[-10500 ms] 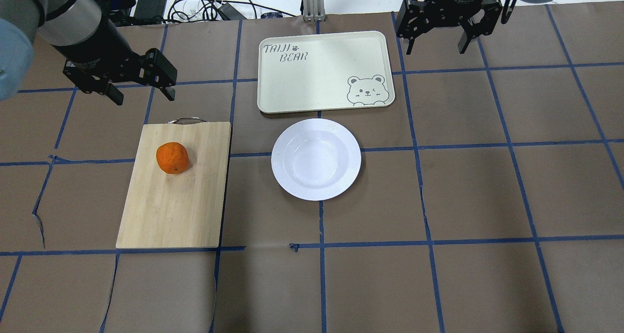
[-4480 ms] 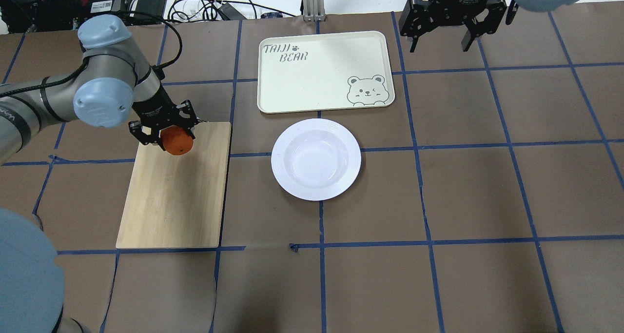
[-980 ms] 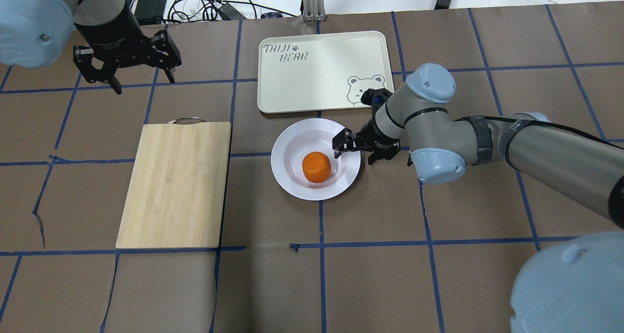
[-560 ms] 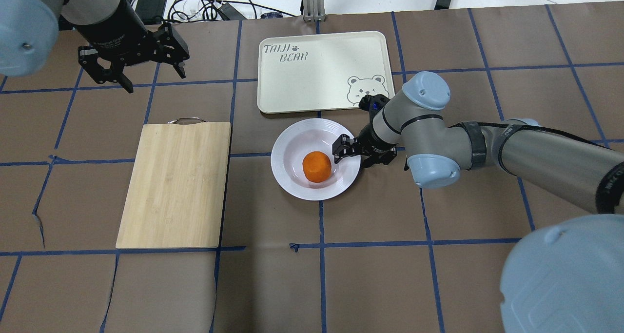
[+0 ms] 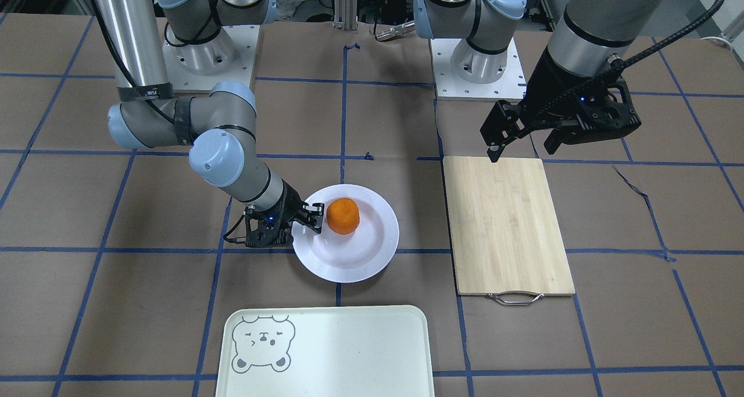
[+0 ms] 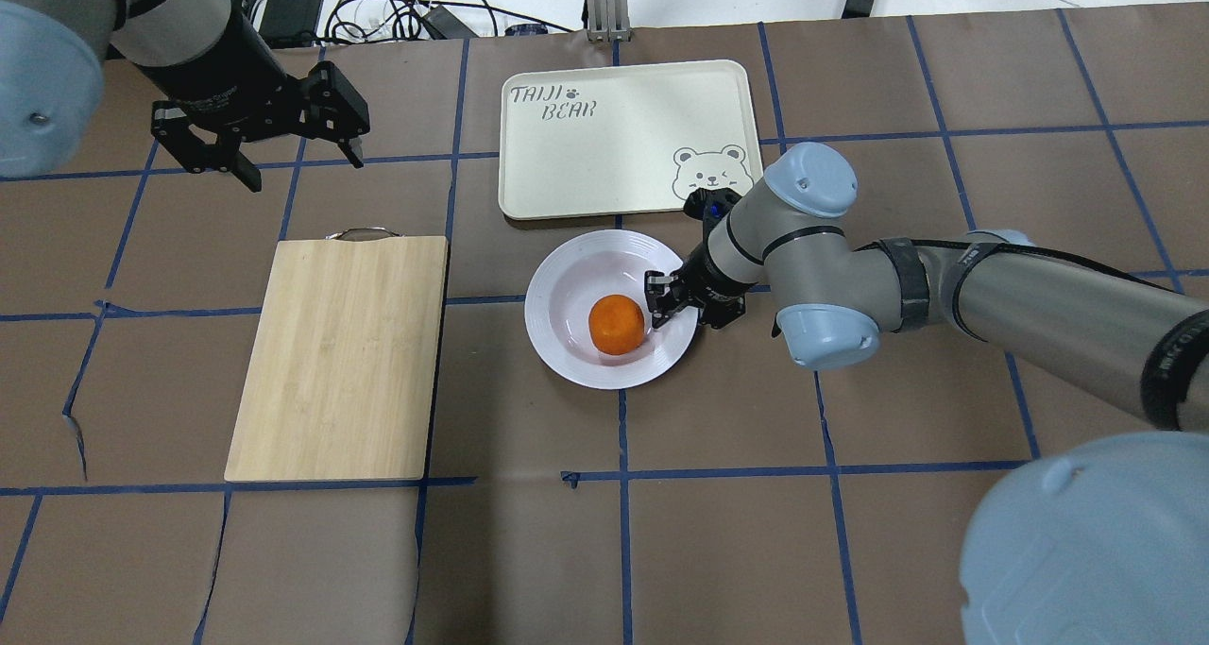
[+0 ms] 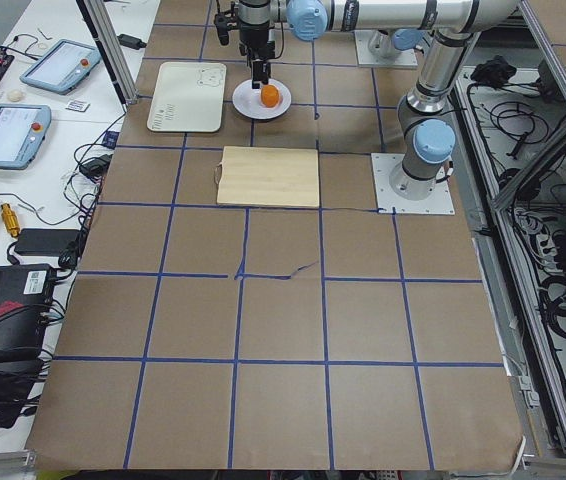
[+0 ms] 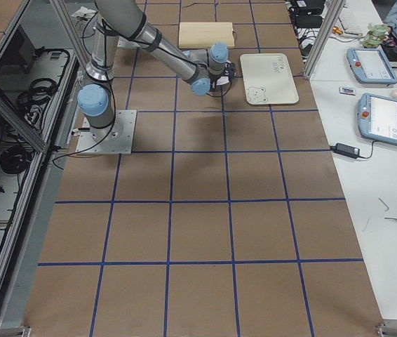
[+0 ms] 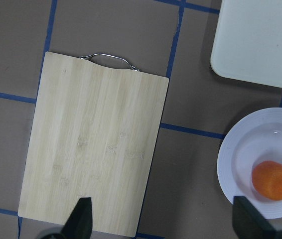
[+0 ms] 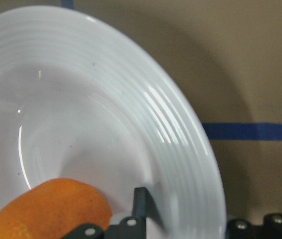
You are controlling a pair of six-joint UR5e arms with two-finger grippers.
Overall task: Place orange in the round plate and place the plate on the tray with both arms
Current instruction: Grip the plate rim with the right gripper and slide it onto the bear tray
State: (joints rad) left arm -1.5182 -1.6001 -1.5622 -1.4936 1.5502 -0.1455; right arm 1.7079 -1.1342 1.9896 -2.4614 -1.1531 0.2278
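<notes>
The orange (image 6: 616, 324) (image 5: 342, 215) sits in the sunken centre of the round plate (image 6: 576, 272) (image 5: 349, 263), which rests on the table just short of the tray (image 6: 604, 144) (image 5: 349, 350). My right gripper (image 6: 682, 310) (image 5: 299, 227) (image 10: 191, 219) is closing, low at the plate's rim. One finger (image 10: 141, 204) is inside the plate beside the orange and the other is outside the edge. My left gripper (image 6: 260, 144) (image 5: 523, 144) (image 9: 166, 224) hangs open and holds nothing, high above the board.
A bamboo cutting board (image 6: 340, 362) (image 5: 505, 222) with a metal handle lies bare to the plate's left in the overhead view. Cables (image 6: 406, 12) crowd the far table edge beyond the tray. The right arm's wrist (image 6: 822, 324) hovers beside the plate.
The left gripper carried the orange from the board into the plate, then let go and withdrew. The right arm came in; its gripper dropped to the plate's rim and began to close on it.
</notes>
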